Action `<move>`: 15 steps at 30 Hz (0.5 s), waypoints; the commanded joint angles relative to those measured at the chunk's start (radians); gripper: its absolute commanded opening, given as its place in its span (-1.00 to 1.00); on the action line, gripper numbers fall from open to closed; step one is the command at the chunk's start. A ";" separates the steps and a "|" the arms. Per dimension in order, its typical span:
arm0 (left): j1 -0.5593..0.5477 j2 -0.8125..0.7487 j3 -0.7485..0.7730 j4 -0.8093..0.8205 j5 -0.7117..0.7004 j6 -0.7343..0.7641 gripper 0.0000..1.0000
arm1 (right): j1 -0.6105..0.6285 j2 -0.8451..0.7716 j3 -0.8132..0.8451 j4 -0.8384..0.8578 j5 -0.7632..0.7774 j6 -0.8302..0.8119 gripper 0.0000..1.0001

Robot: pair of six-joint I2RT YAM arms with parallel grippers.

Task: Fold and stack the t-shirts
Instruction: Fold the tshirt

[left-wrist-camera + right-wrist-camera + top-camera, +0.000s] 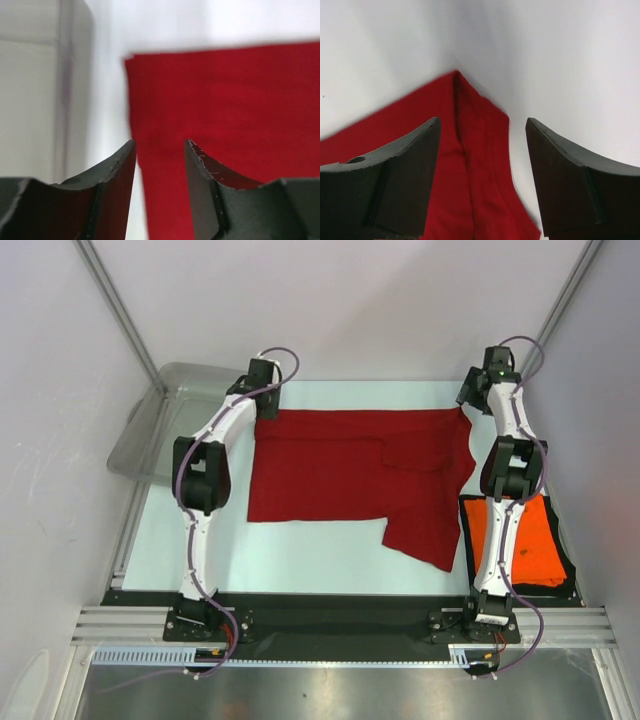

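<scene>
The dark red t-shirt (350, 475) lies spread on the white table, one sleeve hanging toward the near right. My left gripper (268, 402) is open over its far left corner, red cloth (225, 100) showing between and beyond the jaws. My right gripper (470, 405) is open over its far right corner, a creased point of cloth (470, 150) between the jaws. The orange t-shirt (530, 540) lies folded at the near right, partly hidden by my right arm.
A translucent grey tub (165, 420) stands at the far left, beside my left arm; its wall shows in the left wrist view (35, 100). White enclosure walls surround the table (290, 555). A black strip runs along the near edge.
</scene>
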 commanded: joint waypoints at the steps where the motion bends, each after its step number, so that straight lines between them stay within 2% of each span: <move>1: -0.062 -0.271 -0.133 0.027 0.073 -0.137 -0.02 | -0.006 -0.172 0.008 -0.195 0.032 0.097 0.47; 3: -0.078 -0.340 -0.193 0.015 0.119 -0.211 -0.02 | 0.008 -0.261 -0.047 -0.240 0.030 0.139 0.48; 7: -0.103 -0.513 -0.414 0.023 0.189 -0.258 -0.01 | 0.069 -0.444 -0.256 -0.291 -0.020 0.210 0.48; 8: -0.103 -0.579 -0.455 0.026 0.202 -0.277 0.00 | 0.086 -0.486 -0.393 -0.279 -0.030 0.222 0.48; 9: -0.103 -0.618 -0.497 0.026 0.216 -0.287 0.01 | 0.132 -0.590 -0.461 -0.260 -0.040 0.230 0.48; 12: -0.103 -0.765 -0.699 0.017 0.249 -0.333 0.03 | 0.238 -0.805 -0.786 -0.171 -0.083 0.265 0.48; 15: -0.100 -0.923 -0.881 0.032 0.249 -0.421 0.07 | 0.305 -1.011 -1.061 -0.095 -0.203 0.296 0.42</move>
